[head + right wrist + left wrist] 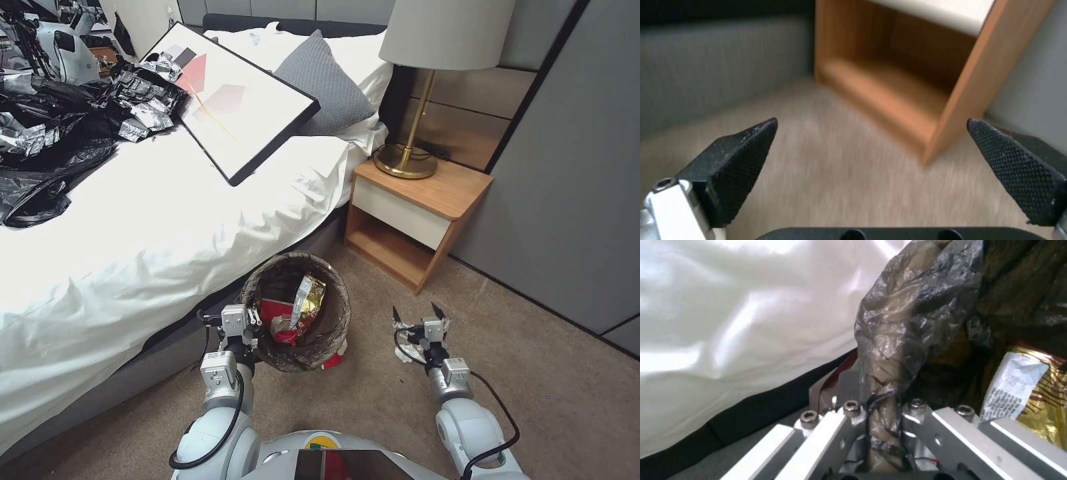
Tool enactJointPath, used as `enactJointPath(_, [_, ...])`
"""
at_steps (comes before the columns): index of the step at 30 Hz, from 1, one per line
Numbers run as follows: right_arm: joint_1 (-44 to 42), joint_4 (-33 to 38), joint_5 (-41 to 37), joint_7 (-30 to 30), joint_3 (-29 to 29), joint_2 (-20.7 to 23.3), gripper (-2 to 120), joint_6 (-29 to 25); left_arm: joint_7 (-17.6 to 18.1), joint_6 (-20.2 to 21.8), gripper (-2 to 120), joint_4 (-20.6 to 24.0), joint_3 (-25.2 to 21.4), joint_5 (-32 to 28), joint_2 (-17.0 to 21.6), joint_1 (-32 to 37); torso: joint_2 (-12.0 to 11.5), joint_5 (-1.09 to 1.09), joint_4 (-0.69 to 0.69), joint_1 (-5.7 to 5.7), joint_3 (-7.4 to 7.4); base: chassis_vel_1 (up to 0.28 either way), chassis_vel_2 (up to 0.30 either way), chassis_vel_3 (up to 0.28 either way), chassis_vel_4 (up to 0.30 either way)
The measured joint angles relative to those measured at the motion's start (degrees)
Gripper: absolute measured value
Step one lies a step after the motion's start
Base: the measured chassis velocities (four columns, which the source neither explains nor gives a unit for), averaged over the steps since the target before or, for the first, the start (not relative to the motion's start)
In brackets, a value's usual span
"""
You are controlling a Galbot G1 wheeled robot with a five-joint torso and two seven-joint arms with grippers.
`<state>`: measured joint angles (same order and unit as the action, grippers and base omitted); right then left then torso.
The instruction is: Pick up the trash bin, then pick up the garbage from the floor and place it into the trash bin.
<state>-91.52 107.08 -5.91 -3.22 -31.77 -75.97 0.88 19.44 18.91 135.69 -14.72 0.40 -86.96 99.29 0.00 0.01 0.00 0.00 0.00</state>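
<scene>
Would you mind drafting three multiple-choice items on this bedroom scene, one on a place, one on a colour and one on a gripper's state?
1. Where is the trash bin?
A. On the nightstand
B. Beside the bed, at the left gripper
C. On the bed

2. What colour is the bin's liner bag?
A. Dark brown-black
B. Blue
C. White

3. How is the right gripper?
A. Shut on a wrapper
B. Shut on the bin
C. Open, holding nothing

Answers:
1 B, the head view shows the bin next to the bed with the left gripper on its rim.
2 A, the left wrist view shows the dark bag folded over the rim.
3 C, its fingers stand wide apart above carpet.
</scene>
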Motion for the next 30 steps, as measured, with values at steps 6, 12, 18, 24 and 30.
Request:
enactJointPath(6, [1.19, -4.59, -0.28, -0.34, 0.71, 1.76, 100, 4.06, 0.00, 0.00, 2, 0.00, 0.00, 0.00, 0.00, 0.00, 0.00, -0.01, 0.00, 0.00, 0.00, 0.000, 0.000, 0.000, 0.000])
enactJointPath(12, [3.13, -12.35, 1.41, 0.43, 1.17, 2.33, 100, 4.18, 0.00, 0.00, 2, 0.00, 0.00, 0.00, 0.00, 0.00, 0.00, -0.01, 0.00, 0.00, 0.00, 0.000, 0.000, 0.000, 0.000])
enactJointPath(18, [5.62, -18.71, 2.04, 1.08, 1.56, 1.67, 100, 3.42, 0.00, 0.00, 2, 0.00, 0.00, 0.00, 0.00, 0.00, 0.00, -0.01, 0.00, 0.00, 0.00, 0.000, 0.000, 0.000, 0.000])
enactJointPath(24, [7.60, -22.25, 2.00, 1.52, 1.58, 1.35, 100, 3.04, 0.00, 0.00, 2, 0.00, 0.00, 0.00, 0.00, 0.00, 0.00, -0.01, 0.00, 0.00, 0.00, 0.000, 0.000, 0.000, 0.000])
enactJointPath(30, [9.96, -26.28, 1.88, 1.56, 1.58, 1.02, 100, 1.43, 0.00, 0.00, 2, 0.00, 0.00, 0.00, 0.00, 0.00, 0.00, -0.02, 0.00, 0.00, 0.00, 0.000, 0.000, 0.000, 0.000])
